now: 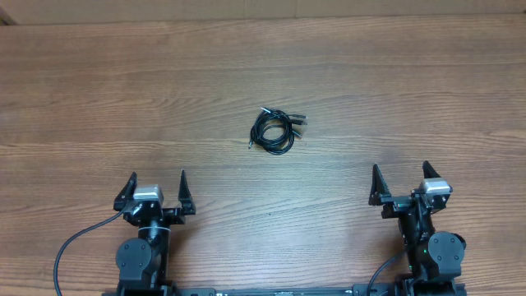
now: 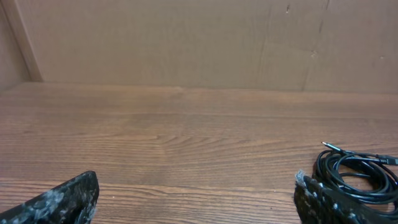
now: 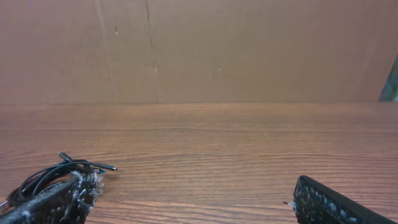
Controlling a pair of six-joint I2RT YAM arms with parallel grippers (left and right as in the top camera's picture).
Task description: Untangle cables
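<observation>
The cables lie as one small coiled black bundle on the wooden table, near its middle, with small plug ends sticking out. My left gripper stands open at the near left, well short of the bundle. My right gripper is open at the near right, also apart from it. In the left wrist view the cables sit at the far right behind my right fingertip. The right wrist view has the cables at the far left, partly hidden by one fingertip.
A brown cardboard wall stands along the table's far edge. Each arm's own black cable trails off at the near edge.
</observation>
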